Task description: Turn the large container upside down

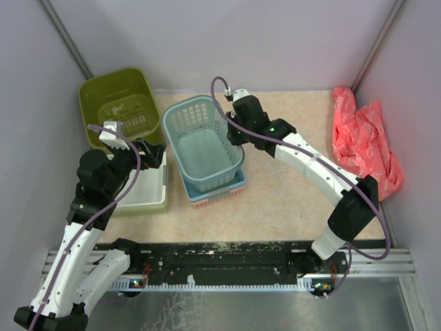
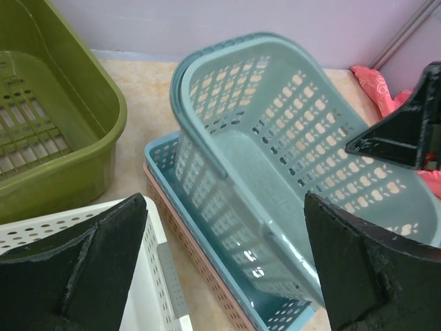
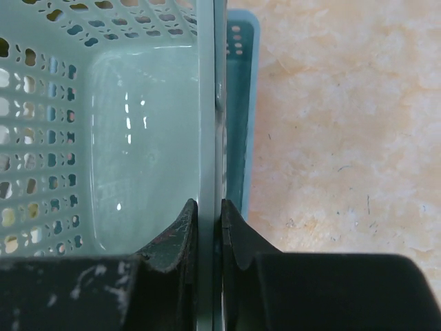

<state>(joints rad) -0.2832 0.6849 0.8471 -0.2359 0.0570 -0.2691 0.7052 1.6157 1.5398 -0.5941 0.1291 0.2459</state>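
- Looking for the green tub (image 1: 114,81), found it upright at the far left corner of the table (image 1: 289,207), mouth up, with nothing visible inside and not yet turned over.
- Saw no finger touching it. Placed it just behind the white tray (image 1: 148,189) and near the teal basket (image 1: 200,148). Could not tell whether it touched the tray.
- Found the left gripper (image 2: 224,227) above the white tray with its fingers spread wide, gripping nothing, pointed towards the basket and not towards the tub.
- Found the right gripper (image 3: 209,214) pinching the rim of the teal basket, with one finger inside the wall, one outside, both pressed tight on the thin plastic.
- Noted the basket tilted, with its bottom resting in a flat blue tray (image 1: 234,187) stacked on a pink one.
- Judged the tub as light, being empty, and stiff enough to hold its shape under a pinch.
- Judged the smooth plastic as probably a little slippery, so a firm hold seemed necessary during the turn.
- Considered the thick rim the best place to take hold, most likely on the side nearest the left arm, one finger inside and one outside.
- Expected some risk of bumping the white tray or the basket while tipping, both being close by.
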